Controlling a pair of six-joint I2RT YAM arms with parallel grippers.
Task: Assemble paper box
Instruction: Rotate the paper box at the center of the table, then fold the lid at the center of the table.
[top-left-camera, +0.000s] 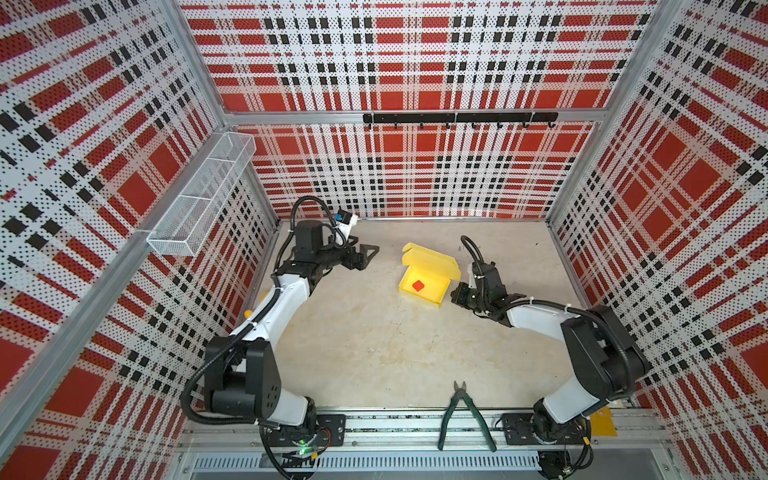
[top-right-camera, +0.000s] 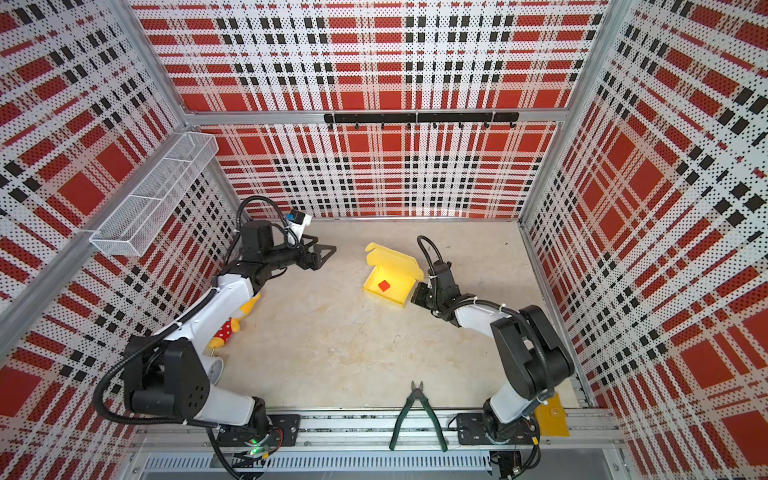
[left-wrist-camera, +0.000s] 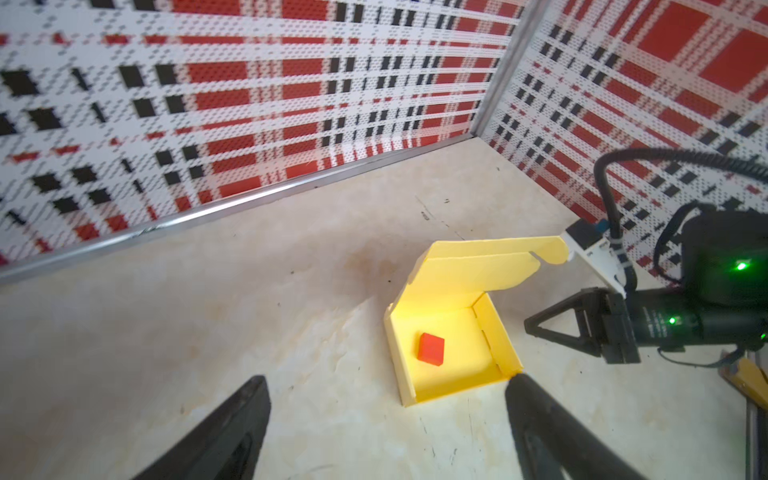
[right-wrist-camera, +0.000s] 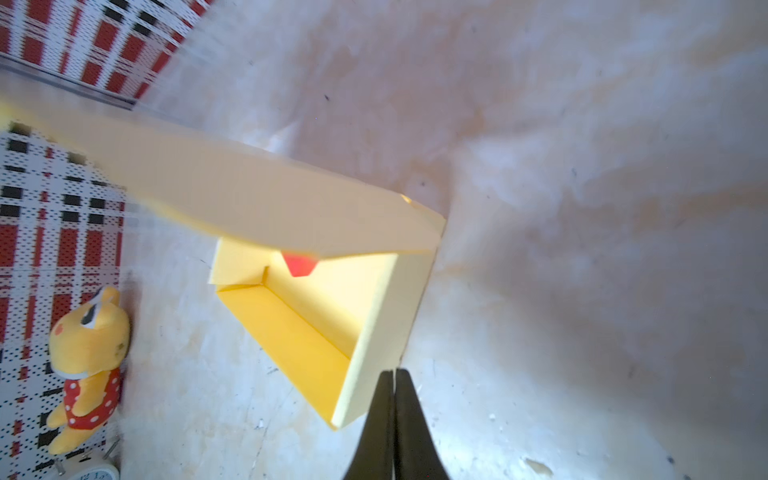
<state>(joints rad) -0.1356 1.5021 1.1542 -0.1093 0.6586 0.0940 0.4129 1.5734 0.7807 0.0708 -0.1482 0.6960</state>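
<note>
The paper box (top-left-camera: 432, 293), lid (top-left-camera: 430, 262) raised, lies on the surface (top-left-camera: 374, 332) lengthwise between the arms: the shut jaws of the right arm (top-left-camera: 536, 311) sit just beside one short end, nearer than the wide-open jaws of the left arm (top-left-camera: 286, 291), well apart off the other end.

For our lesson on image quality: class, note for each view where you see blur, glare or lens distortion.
Right wrist view: the paper box lid, near the lens, is blurred. Left wrist view: the fingers of the left gripper look soft; the red block is sharp. Both top views: the plaid walls bow from wide-angle distortion; the box's inside glows brightly.
</note>
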